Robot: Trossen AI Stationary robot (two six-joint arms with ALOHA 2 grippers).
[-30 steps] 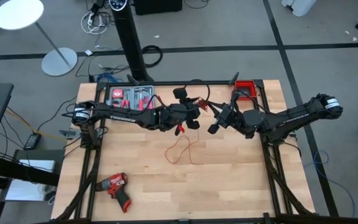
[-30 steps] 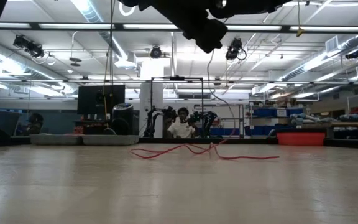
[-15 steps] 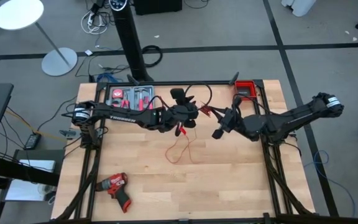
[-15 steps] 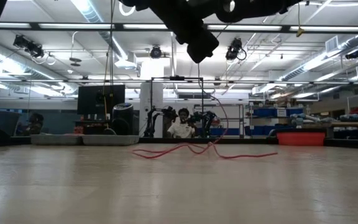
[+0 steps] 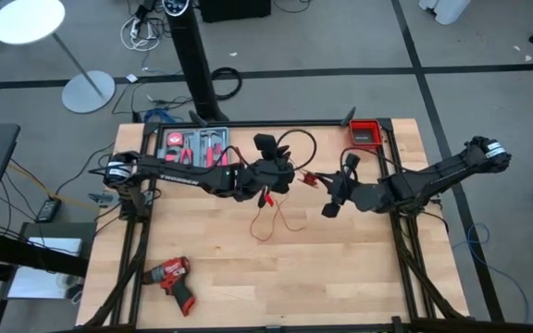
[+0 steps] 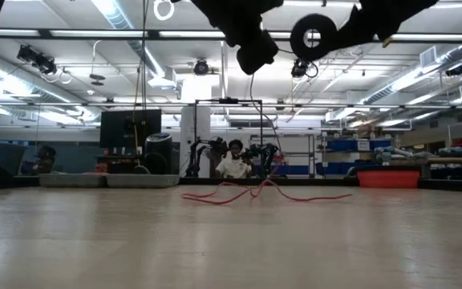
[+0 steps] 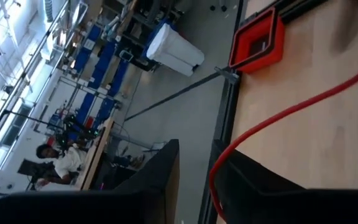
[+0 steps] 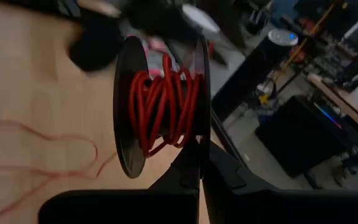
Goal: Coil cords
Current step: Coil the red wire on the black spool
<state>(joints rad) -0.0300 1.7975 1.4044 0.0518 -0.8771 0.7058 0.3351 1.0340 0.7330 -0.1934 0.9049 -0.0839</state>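
Gripping a black spool (image 8: pixel 160 112) wound with red wire (image 8: pixel 163 102), my right claw (image 5: pixel 327 183) is closed; slack loops across the worktop (image 5: pixel 340 268). Left claw (image 5: pixel 268 190): partly open.

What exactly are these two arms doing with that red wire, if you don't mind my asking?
The robot is winding a thin red wire onto a black spool. The right gripper is shut on the spool's rim, holding it above the table with several turns already on it. The left gripper, raised over the table's middle, has the wire running between its fingers. The loose remainder lies in loops on the wood below.
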